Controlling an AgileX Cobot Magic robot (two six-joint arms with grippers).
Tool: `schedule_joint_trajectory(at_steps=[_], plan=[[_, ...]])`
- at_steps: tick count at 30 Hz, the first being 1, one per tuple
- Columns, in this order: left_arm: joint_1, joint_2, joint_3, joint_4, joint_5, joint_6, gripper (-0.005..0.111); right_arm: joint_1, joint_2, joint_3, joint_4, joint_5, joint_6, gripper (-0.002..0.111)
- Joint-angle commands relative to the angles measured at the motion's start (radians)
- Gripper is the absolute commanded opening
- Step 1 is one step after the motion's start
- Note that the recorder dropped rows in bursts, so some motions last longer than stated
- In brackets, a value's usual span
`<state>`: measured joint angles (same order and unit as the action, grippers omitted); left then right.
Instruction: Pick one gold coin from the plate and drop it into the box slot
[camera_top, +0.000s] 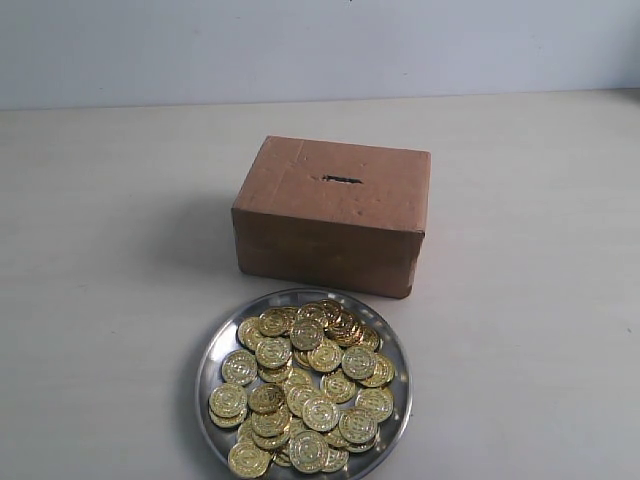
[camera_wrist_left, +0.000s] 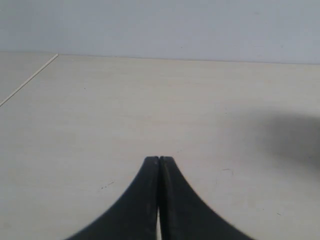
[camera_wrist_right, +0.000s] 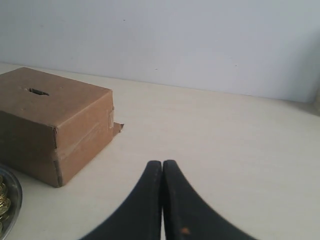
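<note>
On my exterior feed the plate (camera_top: 206, 372) sits at the near edge of the pale table (camera_top: 100, 300), heaped with gold coins (camera_top: 305, 390) that overlap in a loose pile. Just behind it stands the box (camera_top: 330, 225). I can't tell whether rim and carton touch. The slot (camera_top: 341, 179) is cut into the box's upward face – a short dark slit with ragged edges, near the middle of that face.

The left gripper (camera_wrist_left: 159, 160) has its 2 black fingers pressed together tip to tip with nothing between them. Its wrist camera gives me only bare table, the pale wall (camera_wrist_left: 200, 25) and a soft shadow.

The right gripper (camera_wrist_right: 162, 164) is likewise closed on nothing, its 2 fingers meeting along a thin seam, well apart from the box. That wrist camera shows the carton at an angle with the slot on top, a torn scrap of cardboard jutting from 1 lower corner, and a sliver of the plate's rim with a few coins beside the box.
</note>
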<state>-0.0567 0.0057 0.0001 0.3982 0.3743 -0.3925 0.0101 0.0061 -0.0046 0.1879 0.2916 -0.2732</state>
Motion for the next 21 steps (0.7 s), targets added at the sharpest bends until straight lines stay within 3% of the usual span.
schedule_joint_trajectory(at_steps=[1,6,12,21], plan=[[0.002,-0.006,0.0,-0.009,0.005,0.0,0.0,0.017,-0.006,0.005,-0.053,-0.016,-0.011,0.0],[0.002,-0.006,0.0,-0.009,0.005,0.0,0.0,0.089,-0.006,0.005,-0.07,-0.016,0.021,0.0],[0.002,-0.006,0.0,-0.009,0.005,0.0,0.0,0.089,-0.006,0.005,-0.158,-0.016,0.332,0.0],[0.002,-0.006,0.0,-0.009,0.005,0.0,0.0,0.053,-0.006,0.005,-0.163,-0.008,0.286,0.0]])
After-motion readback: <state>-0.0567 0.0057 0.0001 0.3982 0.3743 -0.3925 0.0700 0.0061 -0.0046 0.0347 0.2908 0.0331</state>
